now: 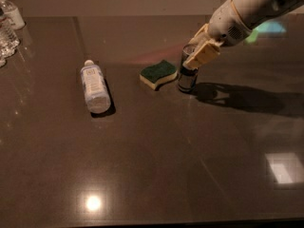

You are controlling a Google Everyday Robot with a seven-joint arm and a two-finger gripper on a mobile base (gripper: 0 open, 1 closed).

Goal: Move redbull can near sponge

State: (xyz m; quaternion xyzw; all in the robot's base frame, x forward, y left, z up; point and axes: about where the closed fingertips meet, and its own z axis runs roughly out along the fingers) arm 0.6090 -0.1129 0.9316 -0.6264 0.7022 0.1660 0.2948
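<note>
Spanning the view, the dark tabletop (156,170) carries everything; a clear plastic bottle (95,87) lies well left of the sponge (158,73); the tool (199,56) clasps the upright redbull can (186,78), just beside the sponge's right end.

Pretty dim in here, warm brownish light coming from the left, going by the shadows. The glossy table (156,141) throws back a round glare spot (93,202) up front and a pale square patch (285,167) at right. The gripper (194,60), clamped on the can (186,80), casts a long soft shadow (247,99) rightward.
</note>
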